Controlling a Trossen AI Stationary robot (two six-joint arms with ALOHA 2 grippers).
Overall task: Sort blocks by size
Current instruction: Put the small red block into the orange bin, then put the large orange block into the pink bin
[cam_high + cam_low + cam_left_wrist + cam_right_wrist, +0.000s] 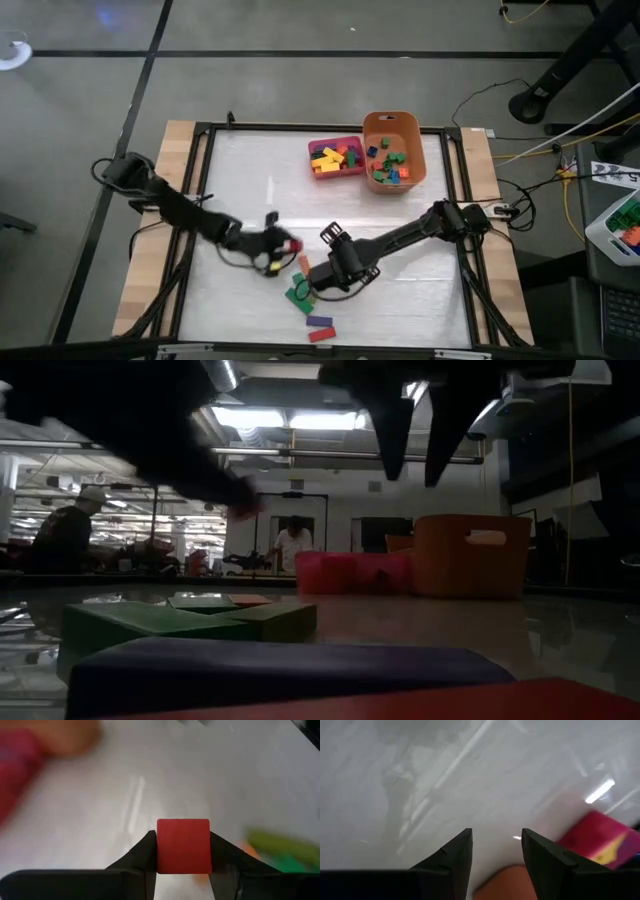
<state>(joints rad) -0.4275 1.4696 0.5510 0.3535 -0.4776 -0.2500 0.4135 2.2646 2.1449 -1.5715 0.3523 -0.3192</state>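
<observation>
No text, label, brand, number or sign can be read anywhere.

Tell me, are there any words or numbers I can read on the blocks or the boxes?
None can be read.
The red block in the left claw is plain.
The pink tray and orange tub show no labels.
A white sheet beside the table has dark marks, too small to read.

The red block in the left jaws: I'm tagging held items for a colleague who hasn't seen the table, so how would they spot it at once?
Start at the white table and follow the left arm in to the left gripper, near the middle of the front half. The red block is a small cube pinched between its jaws. Unlike the loose blocks lying just beside it, it is the only one being held.
</observation>
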